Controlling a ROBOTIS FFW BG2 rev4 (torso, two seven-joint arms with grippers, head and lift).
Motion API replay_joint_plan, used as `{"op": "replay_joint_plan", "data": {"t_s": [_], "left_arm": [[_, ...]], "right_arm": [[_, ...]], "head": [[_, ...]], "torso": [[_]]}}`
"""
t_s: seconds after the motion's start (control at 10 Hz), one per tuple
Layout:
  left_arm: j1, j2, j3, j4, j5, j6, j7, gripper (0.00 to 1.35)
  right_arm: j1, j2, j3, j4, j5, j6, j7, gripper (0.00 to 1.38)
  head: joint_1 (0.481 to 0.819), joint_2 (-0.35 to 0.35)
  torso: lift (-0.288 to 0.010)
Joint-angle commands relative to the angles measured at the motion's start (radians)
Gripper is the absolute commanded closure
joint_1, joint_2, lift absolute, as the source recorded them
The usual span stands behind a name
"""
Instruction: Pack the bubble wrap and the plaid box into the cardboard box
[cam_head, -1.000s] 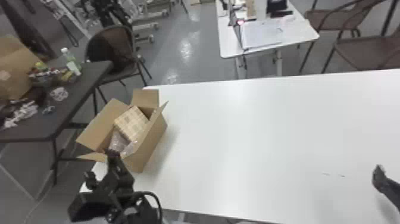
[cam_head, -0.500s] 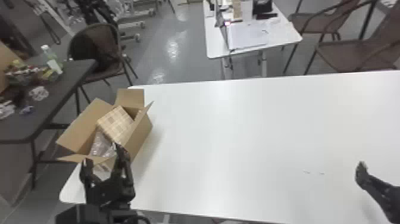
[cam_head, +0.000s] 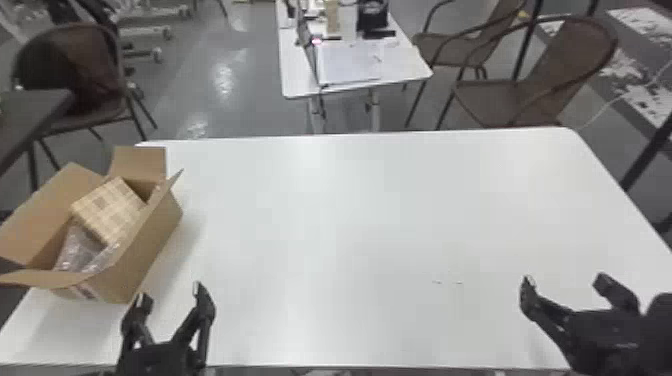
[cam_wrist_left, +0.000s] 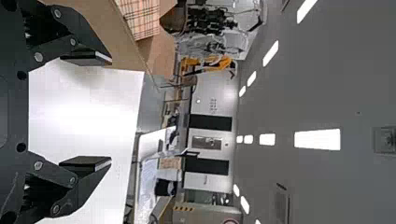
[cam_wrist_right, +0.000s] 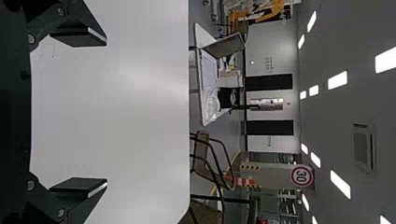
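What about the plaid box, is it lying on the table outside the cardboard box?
No, the plaid box sits tilted inside the open cardboard box, next to the bubble wrap.

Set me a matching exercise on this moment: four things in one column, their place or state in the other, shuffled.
1. Plaid box
2. Bubble wrap
3. Cardboard box
4. Right gripper

A. Flaps spread, at the table's left end
B. Fingers apart, at the table's right part
C. Inside the cardboard box, nearer the robot
D. Inside the cardboard box, farther from the robot

Pairs: 1-D, 2-C, 3-A, 4-B
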Motion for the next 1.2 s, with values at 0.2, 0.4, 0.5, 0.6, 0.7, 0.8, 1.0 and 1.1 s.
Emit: {"op": "replay_joint_plan", "data": {"t_s": [0.2,0.4,0.5,0.6,0.7,0.8,1.0,1.1], "left_arm": [[-0.012,-0.003,-0.009,-0.002,0.003,0.031,-0.004,0.52],[-0.014,-0.003,-0.004,-0.002,0.003,0.028,-0.004,0.52],[-0.019,-0.003,-0.004,-0.002,0.004,0.030,-0.004,0.52],[-0.025,-0.003,-0.004,-0.001,0.003,0.028,-0.004,0.52],[-0.029,-0.003,-0.005,0.001,0.000,0.028,-0.004,0.52],[-0.035,-0.003,-0.005,0.005,-0.003,0.020,-0.004,0.51],[-0.039,-0.003,-0.004,0.008,0.001,0.020,-0.004,0.51],[-0.043,-0.003,-0.004,0.011,0.003,0.020,-0.004,0.51]], "right_arm": [[-0.016,-0.004,0.002,-0.003,0.010,0.010,0.025,0.22],[-0.017,0.013,0.002,0.000,0.024,0.010,0.028,0.22],[-0.022,0.017,0.002,0.002,0.031,0.010,0.037,0.22],[-0.025,0.017,0.002,0.002,0.036,0.010,0.037,0.22],[-0.030,0.017,0.002,0.002,0.039,0.007,0.038,0.22],[-0.031,0.017,0.002,0.002,0.044,0.006,0.038,0.22],[-0.033,0.017,0.002,0.002,0.050,-0.002,0.038,0.22],[-0.033,0.019,0.002,0.003,0.056,-0.004,0.038,0.22]], "head": [[0.695,0.080],[0.695,0.084],[0.695,0.088],[0.695,0.091],[0.695,0.091],[0.695,0.091],[0.695,0.089],[0.695,0.089]], "torso": [[-0.122],[-0.122],[-0.122],[-0.122],[-0.122],[-0.122],[-0.122],[-0.122]]}}
